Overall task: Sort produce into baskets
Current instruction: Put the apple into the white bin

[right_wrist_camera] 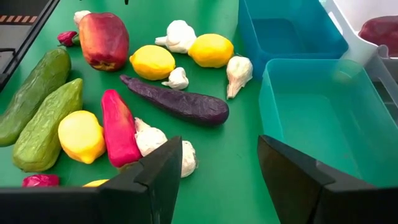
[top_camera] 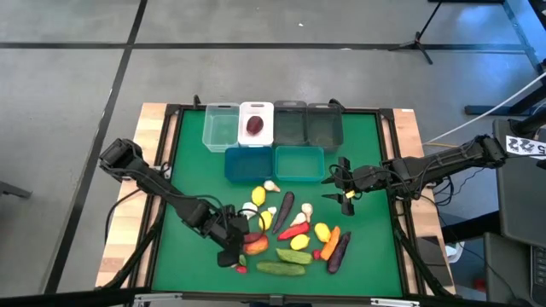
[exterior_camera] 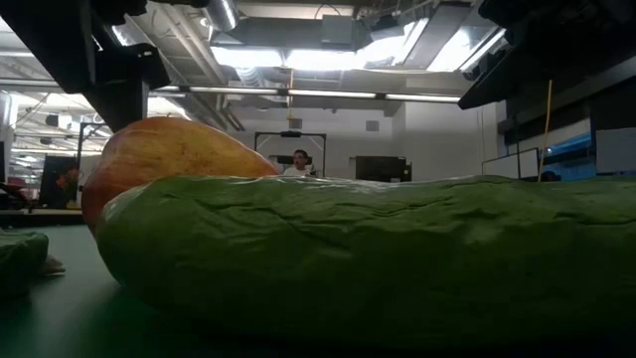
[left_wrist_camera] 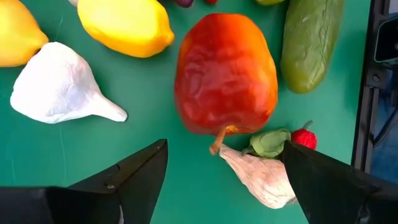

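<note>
The produce lies in a pile on the green mat at the near middle point(top_camera: 290, 230). My left gripper point(top_camera: 237, 246) is open at the pile's left end. In the left wrist view its fingers point(left_wrist_camera: 224, 155) stand apart just short of a red-orange peach point(left_wrist_camera: 225, 74), with a garlic bulb point(left_wrist_camera: 258, 177) by one finger. My right gripper point(top_camera: 345, 189) is open and empty, right of the pile and near the teal bin point(top_camera: 299, 150). A dark red fruit point(top_camera: 254, 126) lies in the white bin point(top_camera: 256, 106). In the low view a green cucumber point(exterior_camera: 378, 259) fills the front, with the peach point(exterior_camera: 169, 159) behind it.
Clear point(top_camera: 221, 107), white and two smoky grey bins point(top_camera: 307, 107) stand in a row at the far edge, with blue point(top_camera: 230, 164) and teal bins in front of them. Lemons point(right_wrist_camera: 152, 61), an eggplant point(right_wrist_camera: 177, 102), garlic point(left_wrist_camera: 59, 87) and cucumbers point(right_wrist_camera: 40, 124) crowd the pile. People show in the room behind.
</note>
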Action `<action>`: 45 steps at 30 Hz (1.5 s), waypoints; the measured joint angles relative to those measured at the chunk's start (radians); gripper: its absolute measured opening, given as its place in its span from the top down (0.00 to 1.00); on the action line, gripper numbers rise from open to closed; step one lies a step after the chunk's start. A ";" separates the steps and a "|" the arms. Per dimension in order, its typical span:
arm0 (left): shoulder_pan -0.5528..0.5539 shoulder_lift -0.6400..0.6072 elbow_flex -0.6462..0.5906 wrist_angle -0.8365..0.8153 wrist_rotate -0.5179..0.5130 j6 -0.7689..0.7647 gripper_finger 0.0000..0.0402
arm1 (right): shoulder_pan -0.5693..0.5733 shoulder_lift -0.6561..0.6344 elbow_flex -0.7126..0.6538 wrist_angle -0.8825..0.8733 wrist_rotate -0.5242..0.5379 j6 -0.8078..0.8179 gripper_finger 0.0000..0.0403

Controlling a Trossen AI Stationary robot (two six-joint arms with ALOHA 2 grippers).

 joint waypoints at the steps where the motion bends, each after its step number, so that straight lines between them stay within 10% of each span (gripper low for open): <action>1: 0.000 0.005 0.000 0.002 0.000 -0.001 0.23 | 0.000 0.000 0.000 0.000 0.000 0.000 0.48; 45: 0.043 0.078 0.000 0.048 0.093 -0.069 0.36 | 0.000 0.000 0.000 -0.023 -0.002 0.008 0.48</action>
